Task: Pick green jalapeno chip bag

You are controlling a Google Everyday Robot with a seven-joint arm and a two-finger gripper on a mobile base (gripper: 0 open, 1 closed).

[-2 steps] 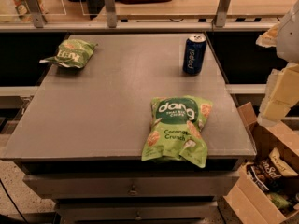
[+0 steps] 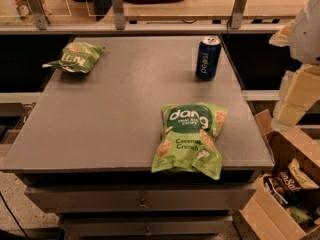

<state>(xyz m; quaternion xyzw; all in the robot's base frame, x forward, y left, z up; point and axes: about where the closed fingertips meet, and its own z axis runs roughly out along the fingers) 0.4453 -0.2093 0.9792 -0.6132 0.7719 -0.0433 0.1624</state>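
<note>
The green jalapeno chip bag (image 2: 75,58), small, crinkly and olive-green with pale lettering, lies flat at the far left corner of the grey table (image 2: 115,119). My gripper (image 2: 299,91) shows as pale cream parts at the right edge of the view, off the table's right side and above a cardboard box. It is far from the bag, across the whole width of the table, and it holds nothing that I can see.
A larger bright green "dang Coconut Crunch" bag (image 2: 190,139) lies at the table's front right edge. A blue Pepsi can (image 2: 208,59) stands at the far right. An open cardboard box (image 2: 287,184) of snacks sits on the floor to the right. A railed counter (image 2: 175,14) runs behind.
</note>
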